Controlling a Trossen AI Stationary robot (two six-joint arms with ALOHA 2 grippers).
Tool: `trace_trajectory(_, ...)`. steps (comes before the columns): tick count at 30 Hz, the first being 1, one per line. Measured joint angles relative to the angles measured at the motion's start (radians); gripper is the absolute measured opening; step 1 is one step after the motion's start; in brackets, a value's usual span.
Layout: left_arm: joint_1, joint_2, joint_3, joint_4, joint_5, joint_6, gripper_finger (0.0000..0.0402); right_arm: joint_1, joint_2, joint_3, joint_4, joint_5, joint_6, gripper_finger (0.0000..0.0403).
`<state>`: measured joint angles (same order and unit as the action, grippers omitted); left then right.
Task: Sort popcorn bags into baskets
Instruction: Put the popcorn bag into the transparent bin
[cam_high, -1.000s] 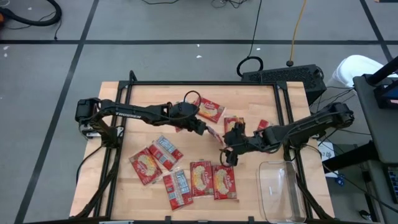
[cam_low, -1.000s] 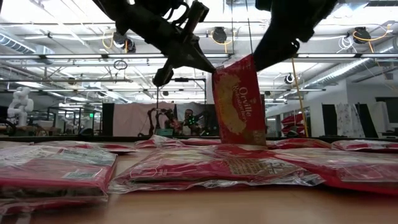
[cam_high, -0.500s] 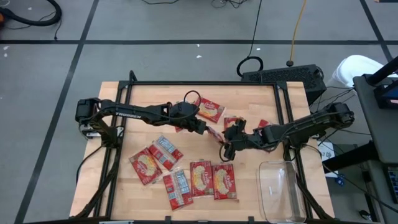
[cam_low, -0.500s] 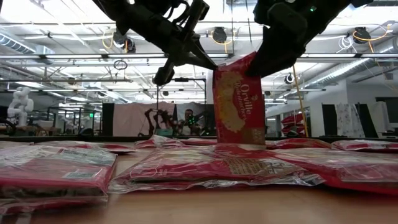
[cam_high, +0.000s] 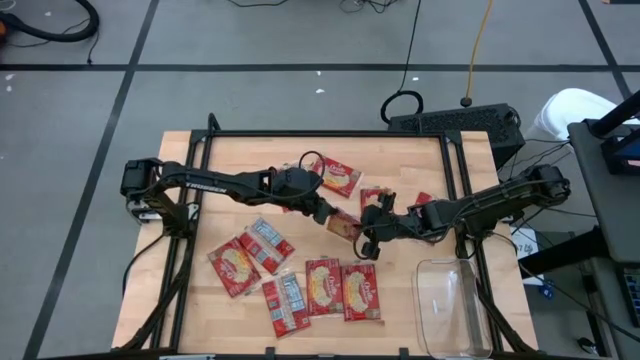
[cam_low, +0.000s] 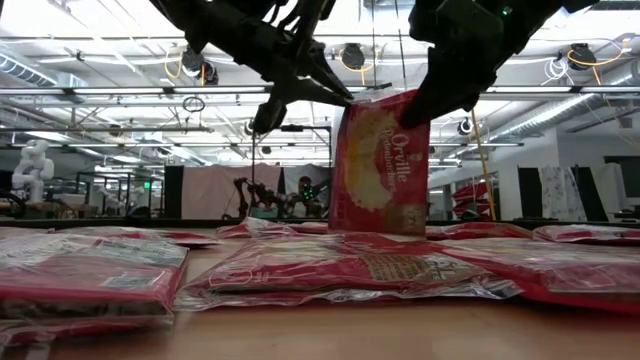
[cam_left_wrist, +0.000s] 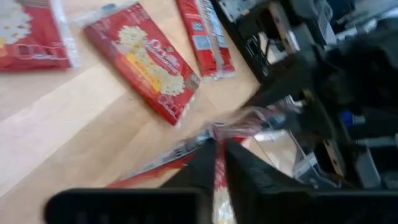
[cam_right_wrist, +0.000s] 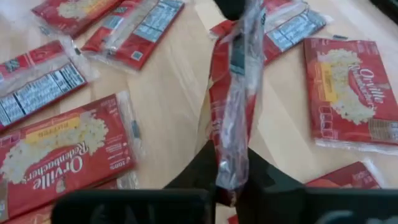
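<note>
One popcorn bag (cam_low: 380, 165) hangs upright, its face partly showing from above (cam_high: 346, 227), over the middle of the table between my two grippers. My left gripper (cam_high: 329, 215) is at its upper left corner and my right gripper (cam_high: 366, 240) at its upper right corner, the right one shut on it, the left one opening. Several more red popcorn bags lie flat on the wood, among them one at the far middle (cam_high: 340, 178) and a row near the front edge (cam_high: 322, 285). The clear basket (cam_high: 428, 300) stands at the near right corner. My left gripper (cam_left_wrist: 219, 155) is opening to let go of the bag's top edge at one upper corner (cam_low: 347, 100) with its two fingers, which slant down from the table's left. The bag hangs below the fingers. My right gripper (cam_right_wrist: 230, 182) pinches the clear sealed top edge (cam_right_wrist: 229, 168) at the other upper corner (cam_low: 418, 102), slanting down from the right. The bag hangs upright below it, its picture face toward the near edge. Whether its lower edge touches the table, I cannot tell.
Flat bags (cam_high: 238, 265) (cam_high: 285, 303) (cam_high: 360, 292) cover the near half of the table. Two more bags (cam_high: 376, 198) (cam_high: 421, 203) lie just beyond my right gripper. Black frame rails (cam_high: 190, 230) run along the table's sides. Bare wood shows at the far left (cam_high: 240, 155).
My right gripper has shut on the bag's upper right corner. The hanging bag has turned a little, so more of its picture face shows toward the near edge. Both arms have otherwise stayed in place.
</note>
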<state>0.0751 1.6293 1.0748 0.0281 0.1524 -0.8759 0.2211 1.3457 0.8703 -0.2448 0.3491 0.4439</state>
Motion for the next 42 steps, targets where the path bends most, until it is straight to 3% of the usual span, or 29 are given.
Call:
trace_trajectory(3, -0.010, -0.011, 0.000, 0.006, 0.000, 0.010, 0.0123, 0.000, 0.000, 0.000, 0.001, -0.015, 0.024, 0.0014)
trace_trajectory(9, -0.033, -0.052, 0.002, 0.005, -0.099, 0.067, 0.0250, 0.000, -0.049, 0.000, -0.033, -0.093, 0.053, 0.0016)
trace_trajectory(13, -0.041, -0.101, 0.002, -0.020, -0.154, 0.117, 0.0295, 0.000, -0.125, 0.000, -0.090, -0.159, 0.107, 0.0007)
trace_trajectory(17, -0.032, -0.148, 0.002, -0.044, -0.161, 0.157, 0.0299, 0.002, -0.226, 0.000, -0.175, -0.231, 0.204, 0.0011)
trace_trajectory(23, -0.028, -0.179, 0.000, -0.078, -0.130, 0.184, 0.0270, 0.003, -0.379, 0.000, -0.230, -0.418, 0.289, 0.0011)
trace_trajectory(32, -0.030, -0.178, 0.000, -0.201, -0.062, 0.077, 0.0239, 0.030, -0.514, 0.028, -0.484, -0.684, 0.576, 0.0005)
trace_trajectory(42, -0.030, -0.178, 0.000, -0.218, -0.047, 0.026, 0.0234, 0.156, -0.532, 0.239, -0.761, -0.721, 0.729, 0.0006)
